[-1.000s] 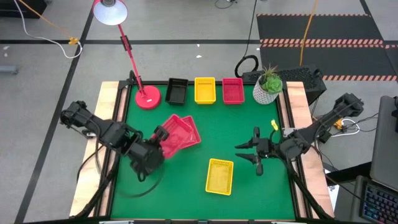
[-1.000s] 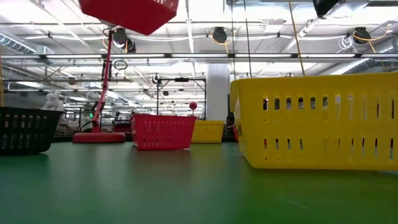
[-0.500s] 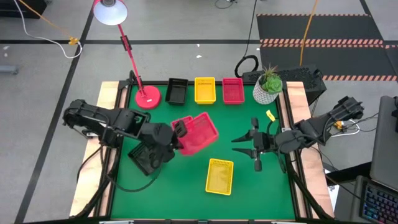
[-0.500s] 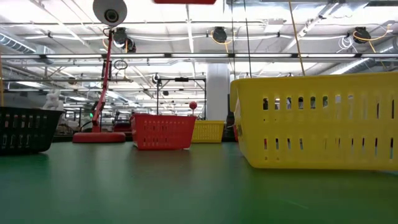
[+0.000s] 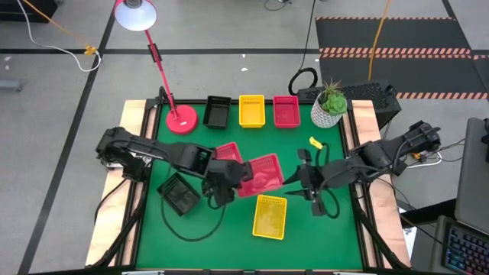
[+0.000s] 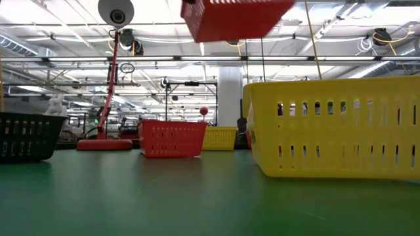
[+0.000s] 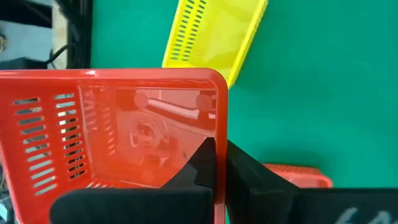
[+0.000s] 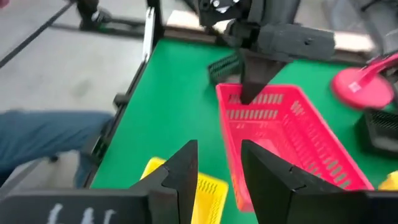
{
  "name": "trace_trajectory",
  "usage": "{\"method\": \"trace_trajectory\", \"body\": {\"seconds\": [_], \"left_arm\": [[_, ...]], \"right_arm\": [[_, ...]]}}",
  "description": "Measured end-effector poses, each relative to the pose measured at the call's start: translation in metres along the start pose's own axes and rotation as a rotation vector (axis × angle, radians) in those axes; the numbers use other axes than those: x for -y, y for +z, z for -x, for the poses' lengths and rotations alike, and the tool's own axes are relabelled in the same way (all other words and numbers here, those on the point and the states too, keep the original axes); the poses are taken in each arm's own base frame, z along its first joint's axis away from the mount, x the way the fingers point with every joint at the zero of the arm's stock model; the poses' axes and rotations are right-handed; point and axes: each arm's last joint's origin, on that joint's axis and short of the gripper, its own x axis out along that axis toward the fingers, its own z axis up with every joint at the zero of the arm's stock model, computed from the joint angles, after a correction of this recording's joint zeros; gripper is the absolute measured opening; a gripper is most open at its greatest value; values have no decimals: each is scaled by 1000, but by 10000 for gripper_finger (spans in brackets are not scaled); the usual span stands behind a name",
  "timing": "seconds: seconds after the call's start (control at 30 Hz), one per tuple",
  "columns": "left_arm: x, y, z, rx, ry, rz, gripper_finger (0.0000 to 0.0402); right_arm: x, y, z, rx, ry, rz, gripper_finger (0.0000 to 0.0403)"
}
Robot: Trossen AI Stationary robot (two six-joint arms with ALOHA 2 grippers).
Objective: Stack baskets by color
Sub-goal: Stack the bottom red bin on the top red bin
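Observation:
My left gripper [image 5: 231,178] is shut on a red basket [image 5: 264,174] and holds it high over the table's middle; the low view shows the basket [image 6: 235,17] far above the green mat. A second red basket [image 5: 228,152] rests on the mat beside it. A black basket [image 5: 179,193] stands under my left arm and a yellow basket [image 5: 270,216] nearer the front. My right gripper [image 5: 294,179] hangs open just right of the held basket, nothing between its fingers [image 8: 181,167]. My left gripper pinches one short end wall [image 7: 221,146] of the red basket, one finger inside the basket and one outside [image 7: 249,177]. The fingers slant down from the table's left. The basket is lifted clear of the mat, its open top facing up, slightly tilted.
Along the far edge stand a black basket [image 5: 217,111], a yellow basket [image 5: 251,111] and a red basket [image 5: 286,111] in a row. The red lamp base [image 5: 182,121] is at their left, a white plant pot [image 5: 328,107] at their right.
My left gripper has carried the red basket from above the other red basket toward the table's right, rolling as it went, so the basket has turned about. The black basket under the arm has come into view. My right gripper has risen and tipped up.

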Motion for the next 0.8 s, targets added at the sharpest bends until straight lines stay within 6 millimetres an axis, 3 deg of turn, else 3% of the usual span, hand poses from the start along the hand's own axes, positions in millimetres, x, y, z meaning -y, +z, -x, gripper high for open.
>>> {"method": "trace_trajectory", "body": {"seconds": [0.3, 0.43, 0.6, 0.8], "left_arm": [[-5, 4, -33, 16, -17, 1, 19], [-8, 0, -32, 42, -6, 27, 7], [-9, -3, -32, 37, -9, 70, 20], [-9, -3, -32, 39, -11, 69, 8]], "right_arm": [[6, -13, -26, -193, 15, -8, 157], [3, -17, -42, -258, 26, 5, 184], [1, -23, -62, -333, 11, 7, 211], [2, -28, -75, -385, -5, 13, 224]]}}
